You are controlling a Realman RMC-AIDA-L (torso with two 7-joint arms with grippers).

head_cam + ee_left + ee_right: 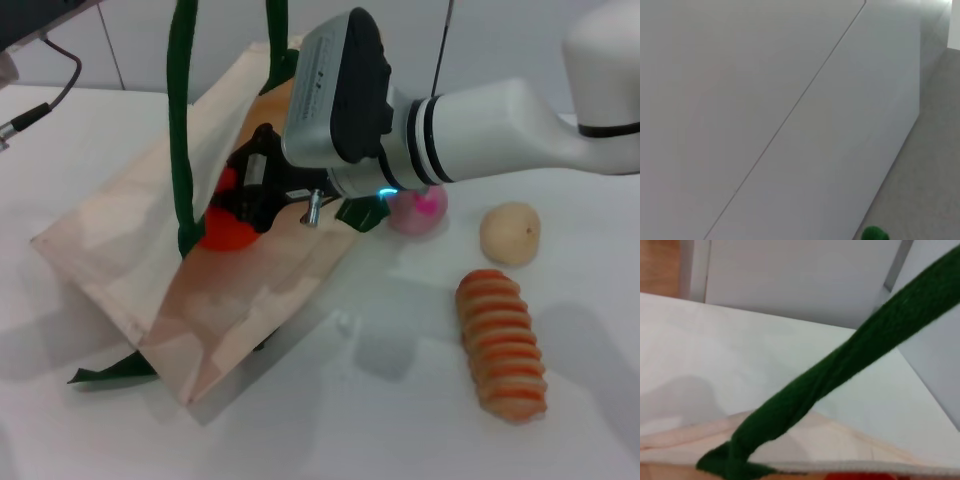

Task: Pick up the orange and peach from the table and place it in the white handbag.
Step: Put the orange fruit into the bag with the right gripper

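The white handbag (pixel 230 290) lies tilted on the table with its mouth lifted. Its green strap handles (pixel 181 130) rise out of the top of the head view. My right gripper (pixel 248 205) reaches into the bag's mouth and is shut on the orange (pixel 222 232), which sits just inside the opening. The right wrist view shows a strap (pixel 840 370), the bag's rim (pixel 805 445) and a sliver of the orange (pixel 855 476). The peach (pixel 420 211) rests on the table beside the bag, partly behind my right wrist. My left gripper is out of view.
A pale beige round fruit (pixel 510 232) and a ridged orange-tan bread loaf (pixel 502 343) lie on the white table to the right of the bag. A cable (pixel 45 105) lies at the far left. The left wrist view shows a wall and a green scrap (pixel 875 234).
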